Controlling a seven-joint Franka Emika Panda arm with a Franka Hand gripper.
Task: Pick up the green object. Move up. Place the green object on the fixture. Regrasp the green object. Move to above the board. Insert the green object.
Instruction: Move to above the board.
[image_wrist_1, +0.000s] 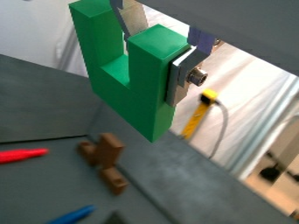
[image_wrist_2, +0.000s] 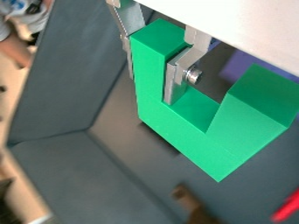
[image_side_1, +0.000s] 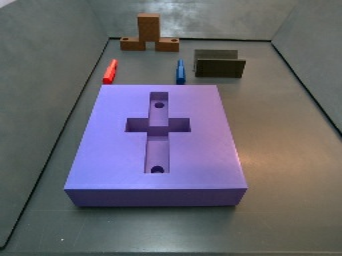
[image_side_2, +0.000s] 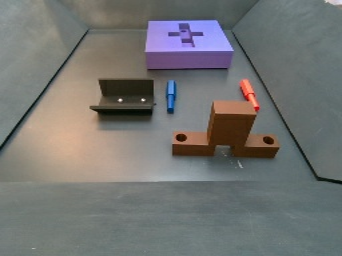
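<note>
- I can read no writing or brand on anything here.
- The green object (image_wrist_1: 128, 74) is bright green and blocky, a U with a square notch between two prongs, held well above the floor.
- The gripper (image_wrist_2: 177, 63) is up there with it; its silver fingers (image_wrist_1: 181, 72) are clamped on one prong, seen in both wrist views.
- Neither side view shows the gripper or the green piece.
- The side views show instead the purple board (image_side_1: 158, 140) with its cross recess, the dark fixture (image_side_2: 124, 97), a blue bar (image_side_2: 171, 95), a red bar (image_side_2: 247, 93) and the brown block (image_side_2: 227, 133), all lying apart on the floor.
</note>
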